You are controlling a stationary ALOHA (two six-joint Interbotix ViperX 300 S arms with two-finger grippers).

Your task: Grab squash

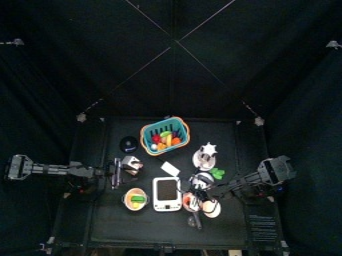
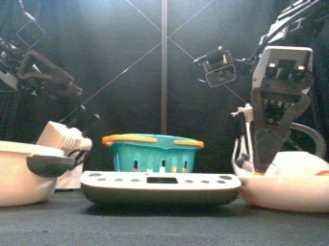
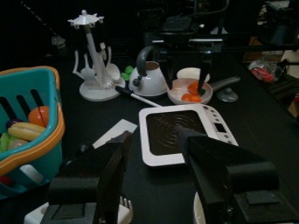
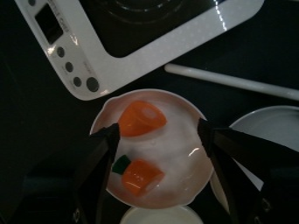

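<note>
The right hand (image 4: 158, 166) hangs with its two jaws spread wide over a white bowl (image 4: 176, 188), one jaw on each side of the food inside and nothing held between them. In that bowl lie two orange pieces, one with a small green end (image 4: 138, 173), which looks like the squash, and a rounder one (image 4: 145, 116) beside it. Just past the bowl's rim sits a white induction cooktop (image 4: 152, 35) with a dark glass top and a row of buttons along one edge. A thin white stick (image 4: 233, 79) lies on the black tabletop (image 4: 35, 96) between cooktop and bowl.

The left hand (image 3: 158, 179) hovers low at the other side of the tabletop, its jaws apart and empty, pointing toward the cooktop (image 3: 181, 131). Beside it stands a teal basket (image 3: 30, 118) with bright produce. Farther off are a white utensil stand (image 3: 87, 52), a kettle (image 3: 149, 77) and the bowl.

From above, the tabletop (image 1: 100, 135) is small and crowded, closed in by black curtains (image 1: 54, 70) hung on a frame of thin poles.
</note>
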